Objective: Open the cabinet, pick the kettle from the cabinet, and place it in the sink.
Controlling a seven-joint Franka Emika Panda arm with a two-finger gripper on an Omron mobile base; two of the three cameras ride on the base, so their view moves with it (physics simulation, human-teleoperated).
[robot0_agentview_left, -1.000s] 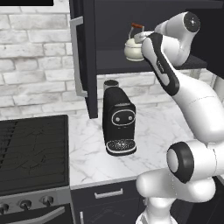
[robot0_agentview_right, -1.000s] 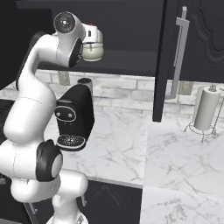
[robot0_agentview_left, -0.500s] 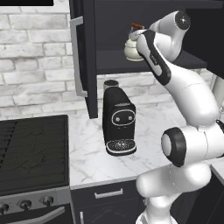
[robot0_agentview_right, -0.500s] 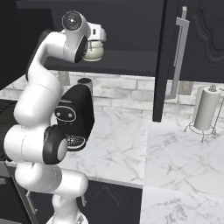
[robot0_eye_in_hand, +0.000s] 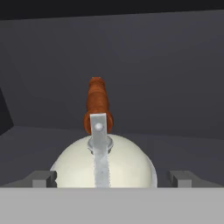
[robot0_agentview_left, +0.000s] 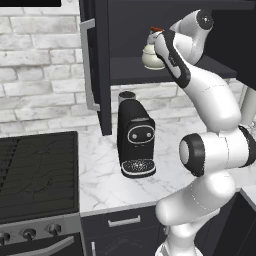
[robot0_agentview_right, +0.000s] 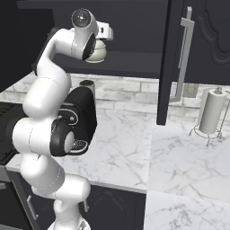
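With both doors swung wide, the cabinet (robot0_agentview_left: 150, 35) stood open and the arm reached deep inside it; the door edges flanking the opening and the coffee machine (robot0_agentview_left: 134, 142) below its shelf left a narrow way out. The kettle (robot0_eye_in_hand: 103, 162) sat on that shelf between the spread fingers of the gripper (robot0_eye_in_hand: 113, 178), which held nothing. A closing squeeze on its rounded body risked a slip.
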